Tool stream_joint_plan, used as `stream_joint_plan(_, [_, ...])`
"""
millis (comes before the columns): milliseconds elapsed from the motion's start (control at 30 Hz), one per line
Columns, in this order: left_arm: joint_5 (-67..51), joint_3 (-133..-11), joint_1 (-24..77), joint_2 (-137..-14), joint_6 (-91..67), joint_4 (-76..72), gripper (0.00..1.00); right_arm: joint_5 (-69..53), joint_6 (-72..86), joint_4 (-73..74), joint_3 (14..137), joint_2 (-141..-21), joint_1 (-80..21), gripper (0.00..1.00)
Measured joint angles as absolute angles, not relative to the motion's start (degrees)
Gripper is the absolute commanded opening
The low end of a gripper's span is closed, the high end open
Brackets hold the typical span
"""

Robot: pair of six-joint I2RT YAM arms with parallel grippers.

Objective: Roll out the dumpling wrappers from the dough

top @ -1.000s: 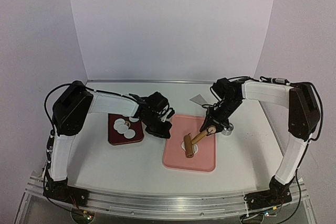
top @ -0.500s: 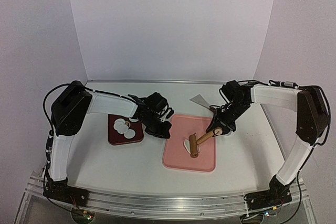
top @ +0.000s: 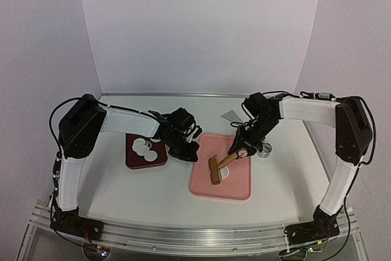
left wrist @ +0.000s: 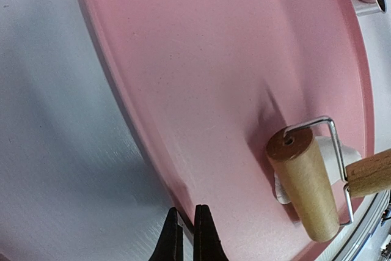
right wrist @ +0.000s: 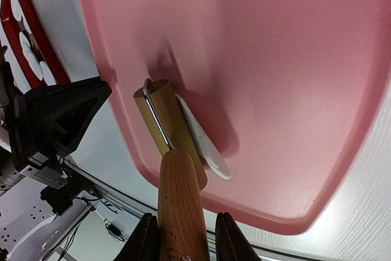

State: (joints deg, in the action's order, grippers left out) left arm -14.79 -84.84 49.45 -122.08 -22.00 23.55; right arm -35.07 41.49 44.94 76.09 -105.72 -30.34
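Right hand [right wrist: 183, 239] is pinching the wooden handle of the rolling pin [right wrist: 168, 126], one finger on either side of it. The pin's barrel lies across the left part of the pink board [right wrist: 256, 59]. The dough [right wrist: 204, 142] is under and just beside the barrel, on its right side. It is a small flattened white patch, pressed thin but with a ragged outline rather than a round one. From above, the handle slants up and to the right from the barrel toward the wrist.

Left hand [left wrist: 188, 236] has its fingers pressed together with nothing between them. It sits at the left edge of the board, its tips at or just over the rim. I cannot tell whether it is bearing down to steady the board.

My judgement is that the rolling step is under way and the patch is not yet thin or even enough to cut. The next move calls for a steady stroke back to the right over the dough, keeping the barrel level so the sheet does not tear or drag along with it.

To the left of the board, on the tabletop [top: 122, 194], a dark red tray [top: 131, 162] holds the dumpling wrappers [top: 143, 148]. They are several neat white discs, lying close together or overlapping. A small metal ring cutter [top: 264, 150] stands just off the board's far right corner.
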Motion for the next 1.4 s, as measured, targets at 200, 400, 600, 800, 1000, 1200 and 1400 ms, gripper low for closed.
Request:
stream_joint_plan(200, [-14.79, -84.82, 49.50, -121.99, -22.06, 23.68, 0.00, -34.92, 41.63, 42.90, 74.53, -104.67, -30.44, 0.00])
stream_joint_plan(400, [-14.79, -84.82, 49.52, -121.99, -22.08, 23.75, 0.00, -34.95, 41.31, 42.75, 69.05, -99.73, -25.81, 0.00])
stream_joint_plan(600, [-14.81, -84.82, 49.52, -121.99, -22.06, 23.79, 0.00, -35.31, 40.77, 44.49, 69.80, -100.83, -25.17, 0.00])
stream_joint_plan(800, [-14.83, -84.84, 49.52, -121.99, -22.06, 23.86, 0.00, -35.46, 41.19, 44.46, 74.87, -105.30, -29.65, 0.00])
stream_joint_plan(1000, [-14.81, -84.92, 49.52, -121.99, -22.05, 24.00, 0.00, -35.31, 41.19, 42.81, 74.38, -104.78, -30.26, 0.00])
stream_joint_plan(1200, [-14.81, -85.01, 49.56, -121.99, -21.97, 24.17, 0.00, -36.06, 40.29, 42.98, 68.81, -100.02, -24.55, 0.00])
stream_joint_plan(1400, [-14.79, -85.03, 49.56, -121.99, -21.87, 24.24, 0.00, -36.47, 39.49, 45.60, 69.08, -100.21, -22.48, 0.00])
